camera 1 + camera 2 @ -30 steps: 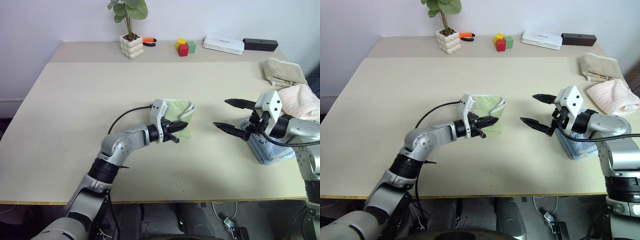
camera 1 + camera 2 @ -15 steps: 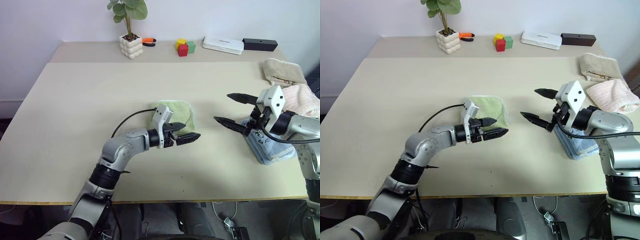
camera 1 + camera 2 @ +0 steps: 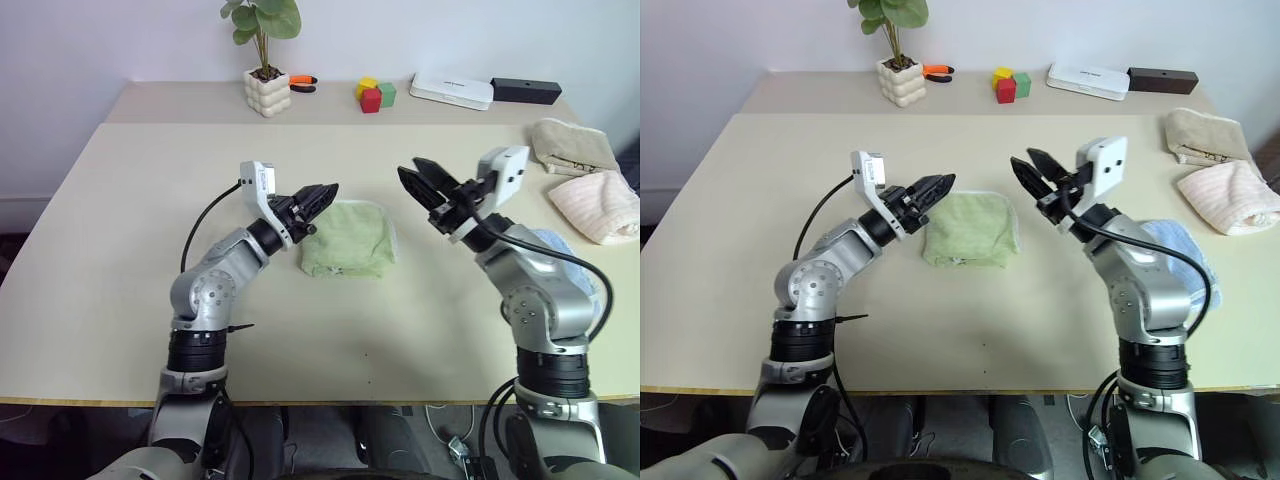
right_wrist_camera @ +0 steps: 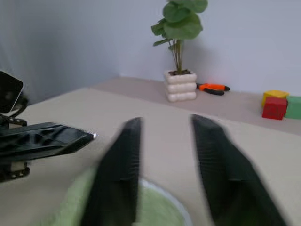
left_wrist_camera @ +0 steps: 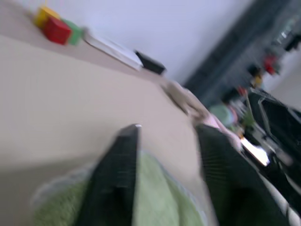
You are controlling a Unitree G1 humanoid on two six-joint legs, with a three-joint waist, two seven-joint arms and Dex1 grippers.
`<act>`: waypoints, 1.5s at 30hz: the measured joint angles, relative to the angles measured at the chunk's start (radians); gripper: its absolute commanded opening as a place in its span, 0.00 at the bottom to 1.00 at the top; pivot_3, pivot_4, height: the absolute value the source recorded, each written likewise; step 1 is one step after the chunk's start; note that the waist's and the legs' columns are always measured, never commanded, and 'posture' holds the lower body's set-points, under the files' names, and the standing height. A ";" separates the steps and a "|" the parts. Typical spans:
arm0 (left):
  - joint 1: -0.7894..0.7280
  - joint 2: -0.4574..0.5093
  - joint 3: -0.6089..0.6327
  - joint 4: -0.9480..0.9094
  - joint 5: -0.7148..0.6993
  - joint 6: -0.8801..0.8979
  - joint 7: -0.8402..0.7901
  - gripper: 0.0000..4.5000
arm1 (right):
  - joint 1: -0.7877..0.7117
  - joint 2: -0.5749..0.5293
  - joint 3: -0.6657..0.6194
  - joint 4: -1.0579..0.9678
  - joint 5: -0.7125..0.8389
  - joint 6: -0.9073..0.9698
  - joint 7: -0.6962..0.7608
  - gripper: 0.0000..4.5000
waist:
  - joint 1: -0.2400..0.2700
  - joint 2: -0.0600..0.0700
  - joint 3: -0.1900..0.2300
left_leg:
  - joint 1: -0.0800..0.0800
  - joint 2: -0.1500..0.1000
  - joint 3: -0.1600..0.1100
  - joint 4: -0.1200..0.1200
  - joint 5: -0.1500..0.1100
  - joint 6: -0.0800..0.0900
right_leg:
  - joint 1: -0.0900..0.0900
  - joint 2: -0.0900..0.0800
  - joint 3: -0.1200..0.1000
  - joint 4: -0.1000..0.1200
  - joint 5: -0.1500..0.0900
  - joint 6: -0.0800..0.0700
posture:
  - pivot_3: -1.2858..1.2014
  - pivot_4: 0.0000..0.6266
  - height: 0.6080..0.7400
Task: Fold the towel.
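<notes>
The light green towel point(image 3: 347, 238) lies folded in a small flat rectangle on the middle of the table point(image 3: 150, 220), with its white edging along the right side. My left gripper point(image 3: 322, 193) hovers just above the towel's far left corner, pointing right and slightly up, its fingers a narrow gap apart and empty. My right gripper point(image 3: 412, 172) is raised above the table to the right of the towel and points left toward it. Its fingers point(image 4: 117, 174) stand a little apart with nothing between them. Neither gripper touches the towel.
A light blue towel point(image 3: 565, 255) lies behind my right arm. A pink towel point(image 3: 600, 205) and a beige towel point(image 3: 570, 145) sit at the right edge. Along the back are a potted plant point(image 3: 266, 92), orange pliers point(image 3: 303, 83), coloured blocks point(image 3: 372, 95), a white box point(image 3: 452, 90) and a black box point(image 3: 525, 90).
My left gripper let go of the towel, which now lies flat, and lifted back to the left. My right arm swung left and up toward the towel, and its fingers narrowed.
</notes>
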 measured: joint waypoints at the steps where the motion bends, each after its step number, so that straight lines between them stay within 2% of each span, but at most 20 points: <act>1: -0.010 -0.016 0.000 0.016 0.015 -0.020 0.017 0.01 | 0.000 0.031 0.014 0.000 -0.030 -0.003 -0.043 0.00 | -0.002 0.000 0.000 | 0.000 0.000 0.000 0.000 0.000 0.000 | 0.000 0.000 0.000 0.000 0.000 0.000 | 0.52 0.24 1.00; 6: -0.073 -0.098 -0.014 0.114 0.110 -0.134 0.093 0.01 | 0.017 0.163 0.151 0.032 -0.257 0.003 -0.289 0.00 | -0.007 0.000 0.000 | 0.000 0.000 0.000 -0.001 0.000 0.000 | -0.001 0.001 0.000 0.000 0.000 0.000 | 0.52 0.24 1.00; 9: -0.082 -0.118 -0.046 0.177 0.179 -0.171 0.124 0.01 | 0.026 0.218 0.248 0.052 -0.348 0.020 -0.363 0.00 | -0.009 0.000 0.000 | 0.000 0.000 0.000 -0.001 0.000 0.000 | -0.002 0.001 0.000 0.002 0.000 0.000 | 0.52 0.24 1.00; 13: -0.076 -0.133 -0.073 0.250 0.252 -0.166 0.177 0.01 | 0.008 0.276 0.250 0.145 -0.409 0.009 -0.441 0.00 | -0.007 0.000 -0.001 | 0.000 0.000 0.000 0.000 0.000 0.000 | -0.002 0.001 0.000 0.002 0.000 0.000 | 0.52 0.24 1.00; 18: -0.043 -0.114 -0.079 0.315 0.307 -0.171 0.195 0.01 | 0.050 0.289 0.263 0.262 -0.455 -0.030 -0.448 0.00 | -0.008 0.000 -0.001 | 0.000 0.000 0.000 -0.001 0.000 0.000 | -0.002 0.001 0.000 0.004 0.000 0.000 | 0.52 0.24 1.00; 26: -0.015 -0.047 -0.083 0.305 0.323 -0.200 0.142 0.01 | 0.097 0.247 0.237 0.262 -0.484 -0.069 -0.419 0.00 | -0.015 0.001 -0.002 | 0.003 0.000 0.000 -0.001 0.000 0.000 | 0.000 0.001 0.000 0.005 0.000 0.000 | 0.52 0.24 1.00; 28: -0.015 -0.033 -0.081 0.305 0.325 -0.205 0.133 0.00 | 0.101 0.247 0.217 0.262 -0.471 -0.070 -0.402 0.12 | -0.018 0.001 -0.002 | 0.003 0.000 0.000 -0.001 0.000 0.000 | 0.000 0.001 0.000 0.005 0.000 0.000 | 0.52 0.24 1.00; 29: -0.015 -0.023 -0.078 0.303 0.323 -0.205 0.126 0.13 | 0.102 0.250 0.202 0.262 -0.457 -0.069 -0.394 0.20 | -0.022 0.001 -0.002 | 0.003 0.000 0.000 -0.001 0.000 0.000 | -0.001 0.001 0.000 0.005 0.000 0.000 | 0.52 0.24 1.00; 30: -0.015 -0.013 -0.071 0.299 0.319 -0.205 0.117 0.20 | 0.101 0.252 0.191 0.262 -0.449 -0.069 -0.391 0.30 | -0.027 0.001 -0.002 | 0.003 0.000 0.000 -0.001 0.000 0.000 | -0.001 0.001 0.000 0.005 0.000 0.000 | 0.52 0.24 1.00; 35: -0.054 0.017 -0.001 0.258 0.272 -0.176 0.109 0.74 | 0.037 0.211 0.160 0.262 -0.453 -0.102 -0.376 0.86 | -0.034 0.001 -0.001 | 0.002 0.000 0.000 -0.001 0.000 0.000 | -0.002 0.001 0.000 0.006 0.000 0.000 | 0.52 0.24 1.00; 36: -0.066 0.033 0.006 0.240 0.268 -0.163 0.107 0.88 | 0.018 0.185 0.159 0.262 -0.460 -0.119 -0.370 0.99 | -0.033 0.001 -0.001 | 0.001 0.000 0.000 -0.001 0.000 0.000 | -0.002 0.001 0.000 0.006 0.000 0.000 | 0.52 0.24 1.00; 37: -0.079 0.049 0.008 0.226 0.268 -0.159 0.100 0.99 | 0.003 0.155 0.154 0.262 -0.470 -0.136 -0.363 1.00 | -0.033 0.001 -0.001 | 0.001 0.000 0.000 -0.001 0.000 0.000 | -0.002 0.001 0.000 0.006 0.000 0.000 | 0.52 0.24 1.00; 41: -0.089 0.124 0.042 0.182 0.248 -0.108 0.075 0.99 | -0.031 0.059 0.115 0.280 -0.472 -0.187 -0.302 1.00 | -0.033 0.001 -0.001 | 0.001 0.000 0.000 -0.001 0.000 0.000 | -0.002 0.001 0.000 0.005 0.000 0.000 | 0.52 0.24 1.00; 45: -0.056 0.253 0.057 0.123 0.207 0.044 0.010 0.99 | -0.042 -0.036 0.038 0.304 -0.339 -0.220 -0.096 1.00 | -0.038 0.001 -0.001 | 0.002 0.000 0.000 -0.002 0.000 0.000 | -0.002 0.001 0.000 0.006 0.000 0.000 | 0.52 0.24 1.00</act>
